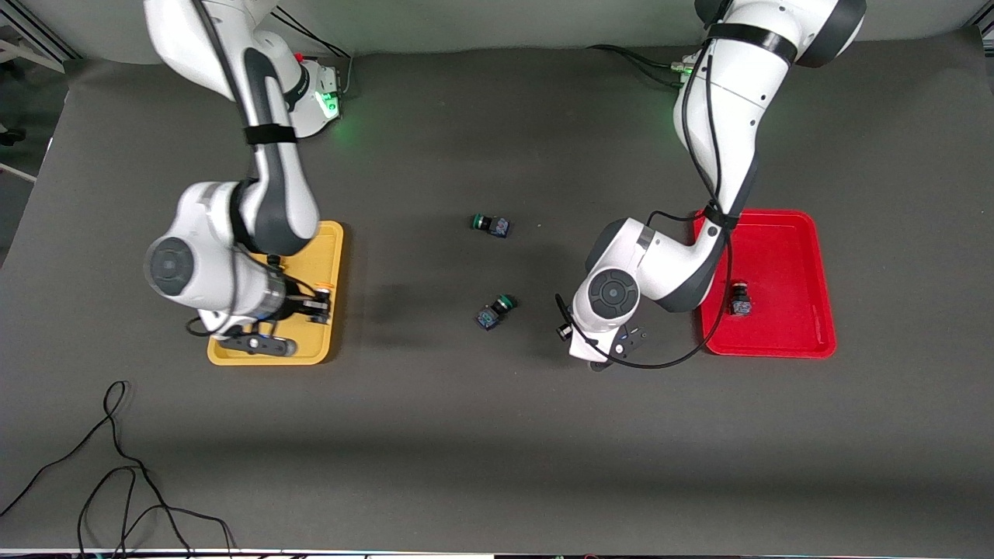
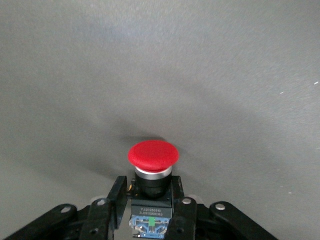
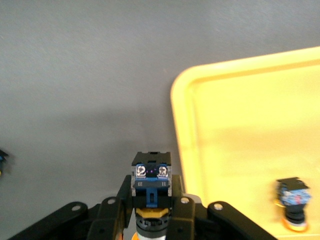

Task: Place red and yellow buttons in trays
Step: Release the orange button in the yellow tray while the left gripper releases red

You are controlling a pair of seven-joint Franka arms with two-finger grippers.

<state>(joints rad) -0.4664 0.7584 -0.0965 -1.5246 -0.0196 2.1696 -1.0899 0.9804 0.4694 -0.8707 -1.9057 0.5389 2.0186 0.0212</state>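
Observation:
My left gripper (image 2: 150, 202) is shut on the black-and-blue body of a red-capped button (image 2: 153, 154) and holds it over the bare grey mat. In the front view the left hand (image 1: 609, 330) hangs beside the red tray (image 1: 780, 256), toward the table's middle. A small button (image 1: 740, 299) lies in that tray. My right gripper (image 3: 151, 200) is shut on a yellow-capped button (image 3: 150, 176), cap toward the wrist. It is over the yellow tray's (image 3: 240, 130) rim on the table-middle side, as the front view (image 1: 317, 301) also shows. Another yellow button (image 3: 294, 202) lies in the yellow tray (image 1: 326, 248).
Two green-capped switches lie on the mat between the arms: one (image 1: 491, 224) farther from the front camera, one (image 1: 495, 312) nearer. A loose black cable (image 1: 116, 466) lies near the front edge at the right arm's end.

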